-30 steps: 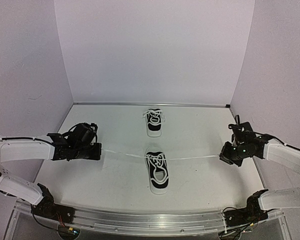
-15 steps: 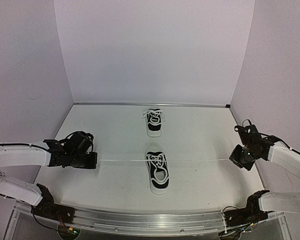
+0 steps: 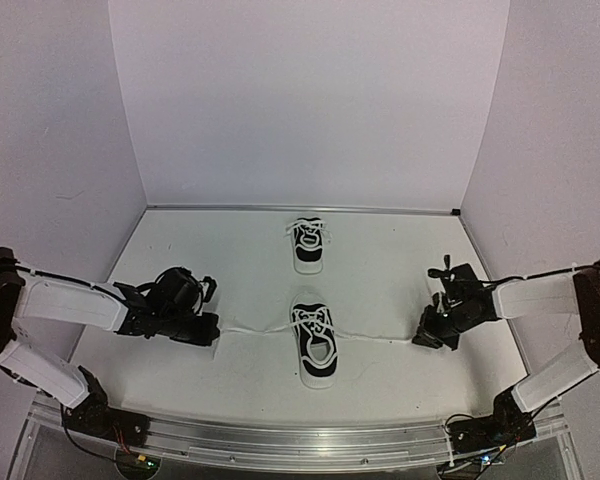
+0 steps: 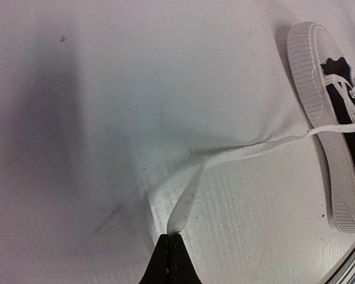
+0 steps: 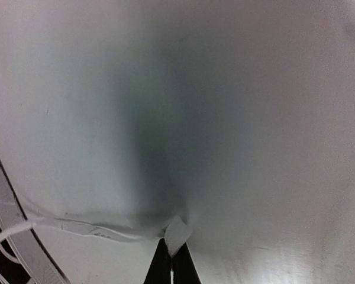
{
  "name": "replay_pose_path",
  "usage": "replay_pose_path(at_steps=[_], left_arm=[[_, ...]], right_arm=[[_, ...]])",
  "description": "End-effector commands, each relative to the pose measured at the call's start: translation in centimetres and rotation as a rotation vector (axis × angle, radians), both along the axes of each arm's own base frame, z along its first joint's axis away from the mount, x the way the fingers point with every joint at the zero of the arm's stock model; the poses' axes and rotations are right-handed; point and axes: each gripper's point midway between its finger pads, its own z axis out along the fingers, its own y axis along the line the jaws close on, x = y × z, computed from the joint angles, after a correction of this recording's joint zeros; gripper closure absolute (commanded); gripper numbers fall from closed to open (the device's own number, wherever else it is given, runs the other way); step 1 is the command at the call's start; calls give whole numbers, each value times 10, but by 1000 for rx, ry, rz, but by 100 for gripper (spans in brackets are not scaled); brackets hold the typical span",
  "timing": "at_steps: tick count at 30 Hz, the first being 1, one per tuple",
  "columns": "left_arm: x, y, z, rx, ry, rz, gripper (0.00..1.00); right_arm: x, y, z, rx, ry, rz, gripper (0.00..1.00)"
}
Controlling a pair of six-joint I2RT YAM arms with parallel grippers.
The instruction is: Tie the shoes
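Observation:
Two black shoes with white soles and white laces lie on the table: the near shoe (image 3: 316, 348) in the middle and the far shoe (image 3: 307, 245) behind it. My left gripper (image 3: 213, 331) is low over the table left of the near shoe, shut on the end of its left lace (image 3: 258, 331). In the left wrist view the gripper (image 4: 170, 238) pinches the flat lace (image 4: 192, 177), which runs slack to the shoe (image 4: 319, 100). My right gripper (image 3: 421, 338), right of the shoe, is shut on the right lace (image 3: 375, 338). The right wrist view shows the gripper (image 5: 173, 244) holding that lace's end (image 5: 178, 229).
White walls close the table (image 3: 220, 250) in at the back and on both sides. A metal rail (image 3: 280, 440) runs along the near edge, with the arm bases at its two ends.
Both grippers have swung back inward toward the near shoe. The laces, pulled straight and taut half a second ago, now lie slack on the table.

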Motion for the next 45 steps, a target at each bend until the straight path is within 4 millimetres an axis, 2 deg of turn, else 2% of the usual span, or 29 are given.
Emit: replay_pose_path(at_steps=[1,3,5,6,8,11,15,19,22,25,27,30,32,33,36,40,45], left_arm=[[17,-73,33,-190,-116,-159,100],[24,-95,38,-213,-133,-194,100],[27,-115,35,-226,-137,-228,100],[29,-130,42,-255,-158,-256,100],[33,-149,39,-271,-155,-283,100],[33,-171,34,-304,-144,-316,100],[31,-182,31,-349,-128,-327,100],[25,-184,32,-380,-123,-343,100],[24,-182,33,-386,-117,-334,100],[31,-164,35,-346,-128,-258,100],[42,-137,38,-289,-146,-165,100],[56,-91,39,-209,-135,-29,100],[62,-60,36,-147,-115,60,100],[64,-46,35,-120,-110,100,100],[62,-7,29,-14,-85,200,100],[52,31,26,93,-68,299,100],[44,68,21,116,-42,402,100]], right_arm=[[11,96,20,204,-132,329,100],[9,127,21,246,-148,417,100],[6,145,12,252,-134,471,100],[3,156,11,264,-131,501,100],[2,175,9,286,-134,544,100],[-4,197,6,308,-128,591,100],[-8,219,9,347,-130,627,100],[-11,230,17,397,-136,637,100],[-11,229,18,390,-138,626,100],[-9,215,22,348,-151,596,100],[-3,192,25,296,-159,540,100],[12,127,33,163,-172,385,100],[24,80,48,92,-217,249,100],[26,58,50,56,-219,186,100],[19,10,50,-56,-191,60,100],[6,-29,50,-152,-168,-94,100],[-13,-67,63,-253,-167,-249,100]])
